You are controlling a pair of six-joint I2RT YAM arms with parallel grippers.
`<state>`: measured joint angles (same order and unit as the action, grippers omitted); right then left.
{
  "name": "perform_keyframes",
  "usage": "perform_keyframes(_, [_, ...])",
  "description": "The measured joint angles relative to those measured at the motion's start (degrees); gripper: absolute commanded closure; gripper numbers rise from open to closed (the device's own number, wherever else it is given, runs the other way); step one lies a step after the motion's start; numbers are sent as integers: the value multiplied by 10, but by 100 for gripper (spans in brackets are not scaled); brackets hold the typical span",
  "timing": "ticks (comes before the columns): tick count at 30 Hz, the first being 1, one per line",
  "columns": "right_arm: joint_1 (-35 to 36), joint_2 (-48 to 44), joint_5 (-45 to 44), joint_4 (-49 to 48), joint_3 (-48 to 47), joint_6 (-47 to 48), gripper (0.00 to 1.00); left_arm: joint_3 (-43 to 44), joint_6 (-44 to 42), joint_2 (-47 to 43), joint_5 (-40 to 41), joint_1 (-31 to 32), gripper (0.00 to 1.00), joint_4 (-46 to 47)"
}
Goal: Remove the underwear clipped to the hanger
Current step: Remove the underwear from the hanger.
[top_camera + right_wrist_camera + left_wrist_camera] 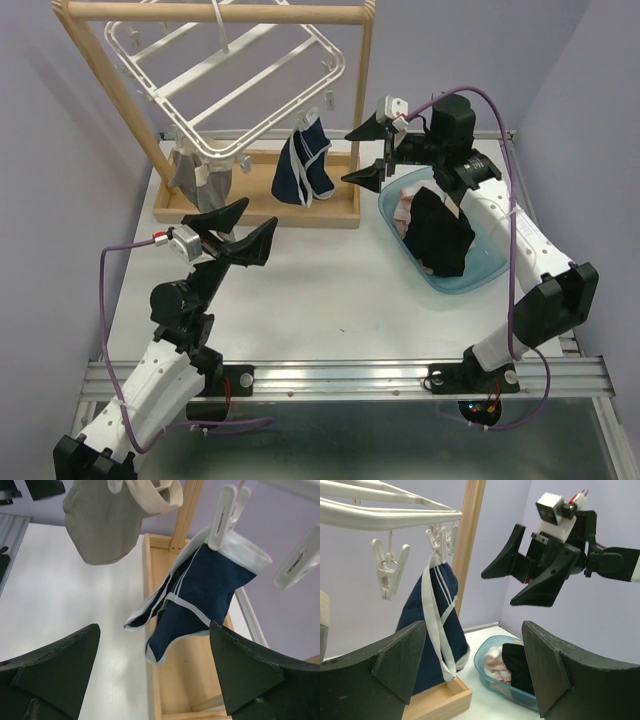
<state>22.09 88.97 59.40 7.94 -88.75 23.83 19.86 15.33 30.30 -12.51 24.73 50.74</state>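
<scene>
The white hanger (pixel 225 75) hangs tilted from the wooden rail. Navy underwear with white trim (pixel 303 165) is clipped at its right corner, and a grey piece (pixel 188 172) with a cream waistband hangs at its lower left. My right gripper (pixel 365 153) is open just right of the navy piece, which hangs near the middle of the right wrist view (pixel 200 597) beyond the gripper (pixel 155 670). My left gripper (pixel 240 228) is open and empty in front of the stand. In the left wrist view it (pixel 475 665) faces the navy piece (pixel 432 630).
A blue tub (pixel 490 270) at the right holds black underwear (pixel 440 235) and a pink-white piece (pixel 405 205). The wooden rail stand (pixel 255 210) has a tray base and upright posts. An empty clip (pixel 387 572) dangles from the hanger.
</scene>
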Motion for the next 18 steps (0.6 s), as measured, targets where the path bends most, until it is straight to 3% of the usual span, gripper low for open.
perform_keyframes(9, [0,7,-49,-5,-32,-59,6,-3,8,12,11,9,12,-10])
perform_keyframes(18, [0,71,-95,-7,-31,-79,7,-7,17,-3,19,16,12,-19])
